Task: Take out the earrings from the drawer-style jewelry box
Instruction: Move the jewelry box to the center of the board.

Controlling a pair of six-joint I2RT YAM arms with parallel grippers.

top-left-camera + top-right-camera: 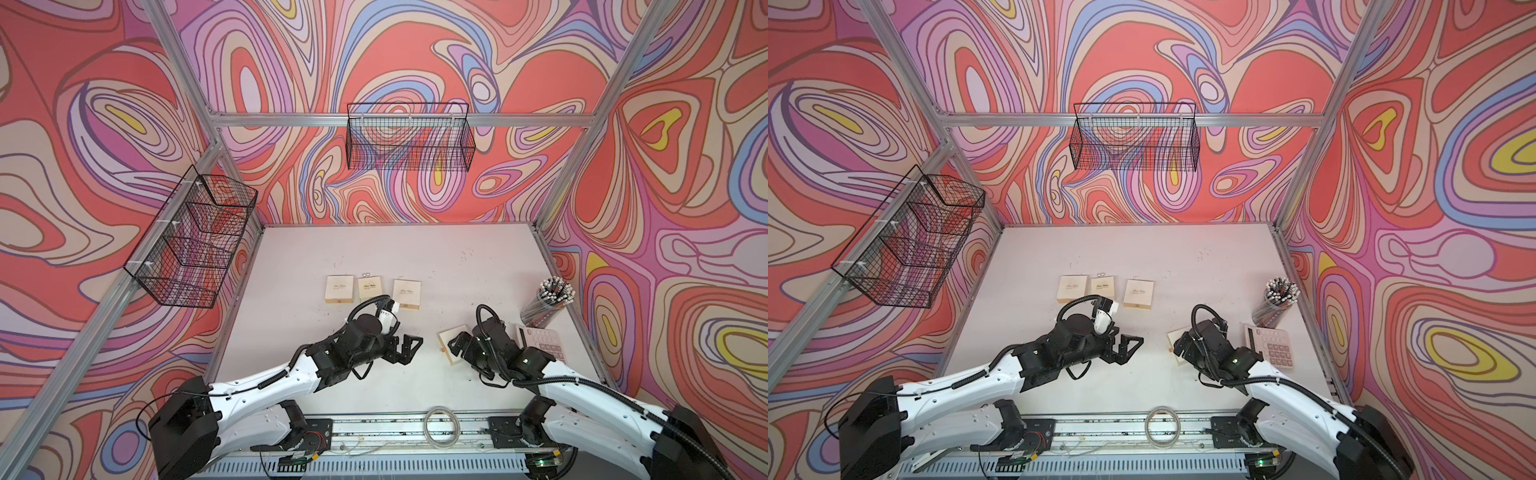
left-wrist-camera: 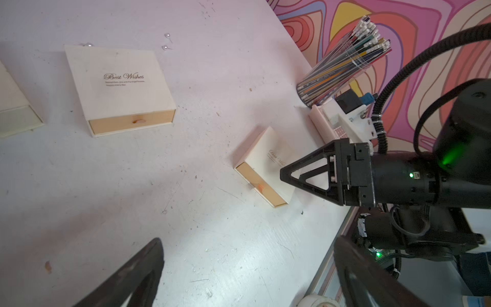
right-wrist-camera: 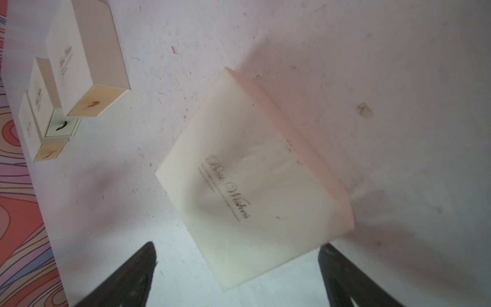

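Earrings [image 2: 165, 47] lying on the counter [image 2: 79, 186] beyond the boxes [image 2: 119, 79] look tiny, light and slippery; pinch one across its bead. Left pincer [image 2: 247, 240] and right pincer [image 3: 236, 252] gape, empty.

Walls: coral, lilac and blue swirls are covering three walls [image 1: 415, 54]
Frame: aluminium rails [image 1: 291, 120] are edging them
Baskets: two black wire baskets [image 1: 409, 137] are hanging there
Table: white tabletop [image 1: 415, 249] is showing scuffs

Three boxes [image 1: 371, 288] in a row, earrings [image 1: 365, 274] just behind them, fourth box [image 1: 446, 340] nearer and rightward.
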